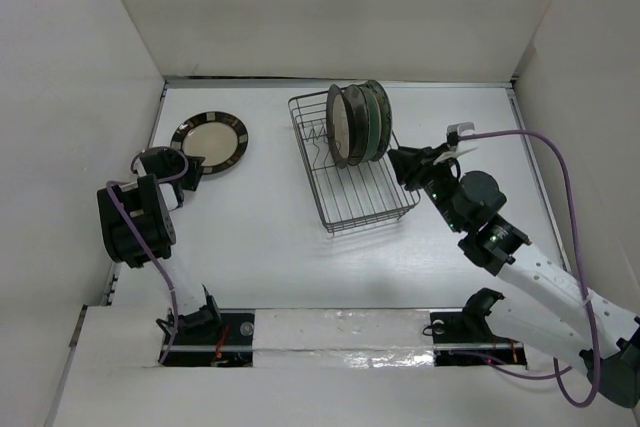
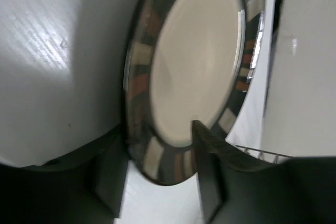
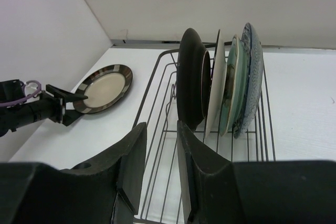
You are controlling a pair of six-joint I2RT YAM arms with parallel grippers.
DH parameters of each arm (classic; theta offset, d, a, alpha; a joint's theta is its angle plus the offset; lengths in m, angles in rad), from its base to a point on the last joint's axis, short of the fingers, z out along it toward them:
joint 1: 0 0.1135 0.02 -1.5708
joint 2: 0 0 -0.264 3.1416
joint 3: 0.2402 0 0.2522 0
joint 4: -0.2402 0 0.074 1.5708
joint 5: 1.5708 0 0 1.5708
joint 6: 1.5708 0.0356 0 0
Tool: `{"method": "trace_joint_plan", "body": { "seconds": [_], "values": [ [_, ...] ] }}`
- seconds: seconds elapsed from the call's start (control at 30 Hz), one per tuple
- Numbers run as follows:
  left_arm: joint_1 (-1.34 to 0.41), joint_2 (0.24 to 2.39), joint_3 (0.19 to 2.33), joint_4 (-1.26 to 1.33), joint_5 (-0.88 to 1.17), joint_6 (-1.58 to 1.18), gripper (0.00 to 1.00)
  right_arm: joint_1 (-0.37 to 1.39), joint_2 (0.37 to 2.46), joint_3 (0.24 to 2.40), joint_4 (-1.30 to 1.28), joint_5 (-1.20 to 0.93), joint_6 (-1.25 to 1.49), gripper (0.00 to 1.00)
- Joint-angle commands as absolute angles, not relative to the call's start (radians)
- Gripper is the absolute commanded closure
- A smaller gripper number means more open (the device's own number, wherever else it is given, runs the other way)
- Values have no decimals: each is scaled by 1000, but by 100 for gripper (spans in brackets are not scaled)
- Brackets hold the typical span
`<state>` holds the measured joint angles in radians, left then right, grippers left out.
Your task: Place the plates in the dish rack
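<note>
No readable text, labels, brands, numbers or signs in any view, none legible on the striped-rim plate (image 1: 210, 141), racked plates (image 1: 356, 123), dish rack (image 1: 375, 220)

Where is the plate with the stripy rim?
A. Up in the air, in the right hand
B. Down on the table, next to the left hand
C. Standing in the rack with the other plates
B: the stripy plate lies on the table, outside the dish rack, with the left hand at its near edge. The right hand is empty.
</note>
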<state>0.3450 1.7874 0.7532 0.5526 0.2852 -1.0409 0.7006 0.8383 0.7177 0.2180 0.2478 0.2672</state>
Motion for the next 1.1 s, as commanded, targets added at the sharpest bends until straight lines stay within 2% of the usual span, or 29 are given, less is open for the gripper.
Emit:
{"method": "trace_joint_plan", "body": {
  "seconds": [0.0, 0.1, 0.27, 0.3, 0.33, 0.53, 0.67, 0.8, 0.9, 1.07],
  "values": [
    [324, 1793, 761, 543, 230, -1046, 59, 695, 816, 710, 264, 261, 276, 65],
    [324, 1773, 712, 618, 229, -1054, 76, 695, 808, 709, 264, 256, 279, 66],
    [324, 1753, 664, 689, 238, -1066, 90, 695, 802, 704, 265, 256, 282, 67],
    [324, 1752, 640, 728, 244, -1071, 97, 695, 802, 704, 267, 258, 282, 67],
    [324, 1744, 623, 757, 248, -1078, 100, 695, 804, 704, 267, 259, 282, 67],
    [365, 1649, 554, 929, 330, -1069, 100, 695, 830, 696, 287, 252, 284, 65],
    [365, 1520, 587, 887, 393, -1034, 100, 695, 844, 701, 285, 242, 273, 47],
    [365, 1370, 626, 750, 402, -901, 100, 704, 838, 704, 298, 209, 267, 37],
    [353, 1296, 557, 819, 411, -957, 100, 716, 847, 712, 327, 131, 247, 30],
    [319, 1175, 522, 842, 423, -1026, 100, 746, 909, 787, 270, 87, 252, 29]
  ]
}}
